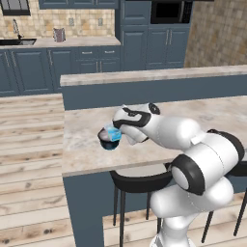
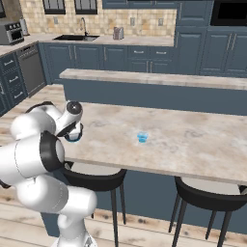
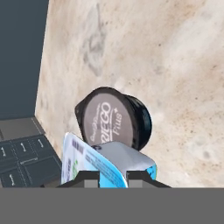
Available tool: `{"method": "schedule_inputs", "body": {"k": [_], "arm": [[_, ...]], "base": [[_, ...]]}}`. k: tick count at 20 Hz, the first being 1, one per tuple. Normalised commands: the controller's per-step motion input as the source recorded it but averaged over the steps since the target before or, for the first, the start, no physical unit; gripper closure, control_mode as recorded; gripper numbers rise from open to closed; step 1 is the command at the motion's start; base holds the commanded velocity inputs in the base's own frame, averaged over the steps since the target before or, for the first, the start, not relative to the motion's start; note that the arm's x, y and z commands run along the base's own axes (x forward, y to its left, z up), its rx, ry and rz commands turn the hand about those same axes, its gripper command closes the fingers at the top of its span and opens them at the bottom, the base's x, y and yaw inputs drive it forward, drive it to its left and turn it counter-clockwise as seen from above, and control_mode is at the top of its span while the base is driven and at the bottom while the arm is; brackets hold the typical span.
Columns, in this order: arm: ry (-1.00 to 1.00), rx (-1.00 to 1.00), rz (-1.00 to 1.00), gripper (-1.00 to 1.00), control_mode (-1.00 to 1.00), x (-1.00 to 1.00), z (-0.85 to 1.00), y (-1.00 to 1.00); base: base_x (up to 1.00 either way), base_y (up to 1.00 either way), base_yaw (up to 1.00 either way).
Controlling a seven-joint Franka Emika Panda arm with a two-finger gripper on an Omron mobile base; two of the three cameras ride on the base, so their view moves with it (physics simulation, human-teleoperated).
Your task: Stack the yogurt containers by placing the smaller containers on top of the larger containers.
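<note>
One blue cup over dark tub

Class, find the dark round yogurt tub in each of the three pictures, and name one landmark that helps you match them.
Left base view: dark tub left of centre, near the counter's left end, under the held blue cup.
Right base view: tub at left, mostly hidden behind the arm.
Hand view: tub at centre, above the cup.
Shared landmark: the marbled island counter.

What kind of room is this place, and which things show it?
A home kitchen, it seems: a sink in the back counter, blue cabinets under it, and an island counter with bar stools beneath it.
</note>
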Motion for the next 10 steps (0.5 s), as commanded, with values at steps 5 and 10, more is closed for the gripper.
{"method": "schedule_inputs", "body": {"k": [5, 10], "arm": [[0.00, 0.00, 0.00, 1.00, -1.00, 0.08, -0.02, 0.04], [0.00, 0.00, 0.00, 1.00, -1.00, 0.13, 0.00, 0.06]], "base": [[0.00, 0.00, 0.00], [0.00, 0.00, 0.00]]}}
